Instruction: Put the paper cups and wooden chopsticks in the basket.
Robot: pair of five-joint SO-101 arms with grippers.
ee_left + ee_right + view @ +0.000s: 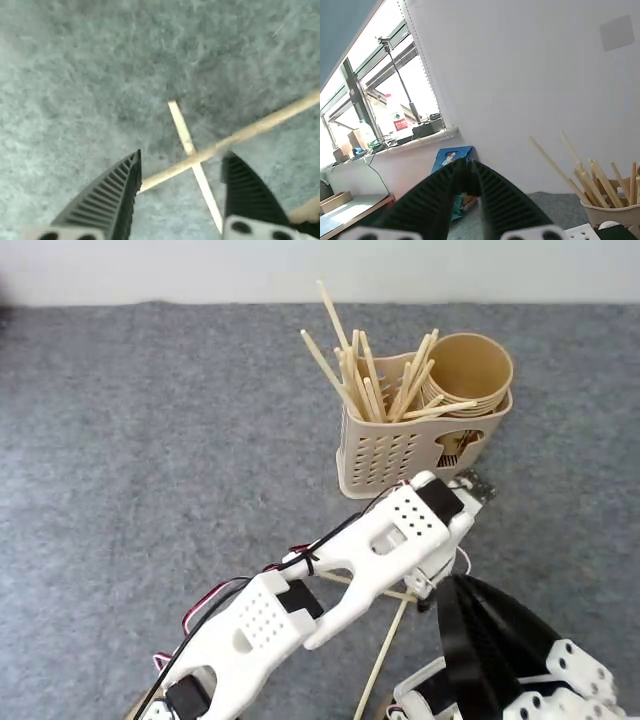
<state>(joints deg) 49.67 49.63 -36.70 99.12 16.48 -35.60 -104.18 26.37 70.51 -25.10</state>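
**Spotter:** Chopsticks [383,660] first: where are the loose ones lying?

**Operator:** Two are lying crossed on the table [150,440] at about 6 o'clock. I'm holding the left gripper [183,156] spread, one jaw either side of the crossing, pinching nothing.

**Spotter:** What are you worrying about?

**Operator:** By closing right on the cross I'm risking a scissor, with one stick pivoting out or both coming up skewed. I'm also watching the basket [380,455] at 1 o'clock. It is bristling with stored sticks [365,370] beside the paper cups [470,370], so a long stick swinging in could be snagging them or tipping the basket.

**Spotter:** And room for moving?

**Operator:** Bare table is lying open from 7 round to 11 o'clock. At 5 o'clock it is looking tight. The right gripper [467,167], pressed together and holding nothing, is sitting just beside my left arm [400,525] and pointing up towards the wall [520,75].
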